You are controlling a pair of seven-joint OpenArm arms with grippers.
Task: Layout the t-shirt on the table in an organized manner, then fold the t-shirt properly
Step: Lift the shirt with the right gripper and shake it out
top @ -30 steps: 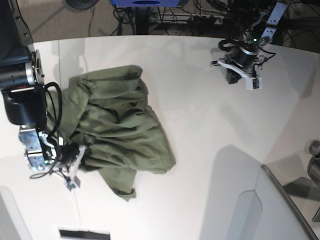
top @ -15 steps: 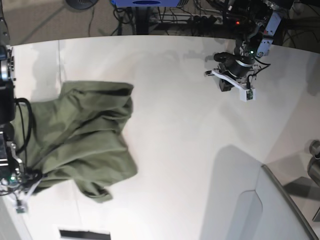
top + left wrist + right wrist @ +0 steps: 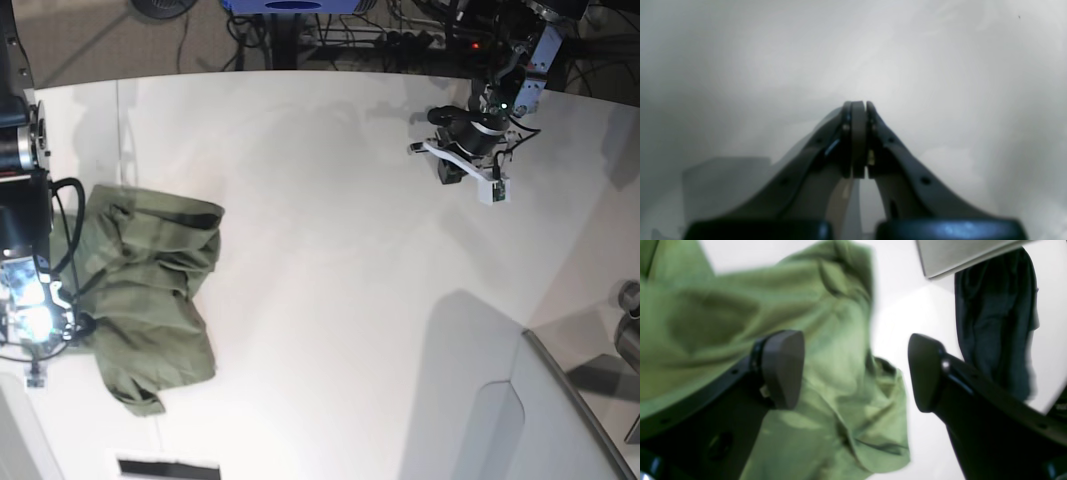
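The olive-green t-shirt lies bunched in a crumpled heap at the left side of the white table. My right gripper sits at the heap's left edge. In the right wrist view the right gripper is open, its two dark fingers spread wide. Blurred green t-shirt lies behind and between them, gripped by neither. My left gripper hovers at the far right of the table, away from the shirt. In the left wrist view the left gripper is shut on nothing, over bare table.
A grey panel juts in at the lower right. Cables and equipment lie beyond the table's far edge. A black strip sits at the near edge. In the right wrist view a dark fabric-like shape hangs at the right.
The t-shirt has been dragged left toward the table's left side and bunched tighter. My right gripper, shut on it before, now stands open. The left arm shifted slightly toward the near edge.
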